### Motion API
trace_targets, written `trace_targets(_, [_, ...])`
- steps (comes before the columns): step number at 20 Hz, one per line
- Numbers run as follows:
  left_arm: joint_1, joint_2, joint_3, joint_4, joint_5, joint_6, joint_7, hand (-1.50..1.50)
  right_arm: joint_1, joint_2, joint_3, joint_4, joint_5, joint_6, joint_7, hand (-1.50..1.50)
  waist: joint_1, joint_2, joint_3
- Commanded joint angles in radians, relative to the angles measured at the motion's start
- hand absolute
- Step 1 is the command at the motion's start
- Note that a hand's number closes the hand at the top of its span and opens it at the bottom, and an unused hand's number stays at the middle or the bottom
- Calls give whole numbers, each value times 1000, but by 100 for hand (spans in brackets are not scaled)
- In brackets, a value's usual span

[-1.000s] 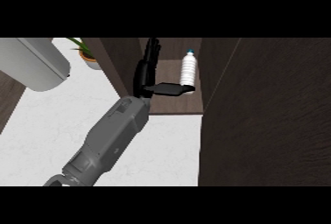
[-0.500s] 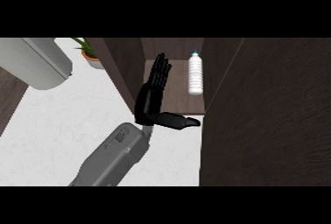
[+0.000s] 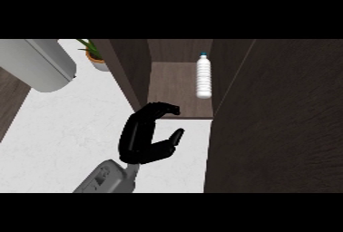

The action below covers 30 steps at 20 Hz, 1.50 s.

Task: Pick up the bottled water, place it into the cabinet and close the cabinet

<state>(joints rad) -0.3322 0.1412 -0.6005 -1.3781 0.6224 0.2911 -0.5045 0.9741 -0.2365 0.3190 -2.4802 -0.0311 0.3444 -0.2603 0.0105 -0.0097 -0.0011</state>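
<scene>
While the bottled water is standing upright on the cabinet shelf, tucked toward the right-hand wall of the opening, the placing part of this job is looking done. Nothing is touching the bottle; it is sitting well inside, clear of the shelf's front edge.

Down below, one hand is hovering over the white counter, just in front of the shelf's front lip and near the left wall of the opening. Its fingers are curling over into a hook with the thumb sticking out opposite them, and they are gripping nothing at all. From where its forearm is coming into view, I am taking it as the left hand, though the picture is not making that certain. The other hand is not showing anywhere.

So what is remaining? By my reading, only the closing. The big dark panel filling the right side of the view is looking like the cabinet door, swung open and broad-on, and the hand is not touching it.

Off to the upper left, a potted plant and a large grey rounded object are sitting well apart from the action.
</scene>
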Motion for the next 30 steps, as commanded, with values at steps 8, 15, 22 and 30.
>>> trace_targets(8, [269, 216, 63, -314, 27, -1, 34, -150, 42, -185, 98, -175, 165, 135, 4, 150, -6, -5, -1])
trace_targets(15, [421, 315, 167, -403, 132, -101, 5, -150, 28, -243, 246, -206, 231, 154, 37, 150, -8, -5, -5])
trace_targets(22, [534, 384, 233, -462, 198, -162, -4, -150, -108, -278, 398, -196, 267, 168, 122, 150, 23, -12, -12])
trace_targets(30, [616, 459, 301, -487, 248, -267, -23, -150, -204, -238, 510, -142, 188, 99, 197, 150, 59, 1, -16])
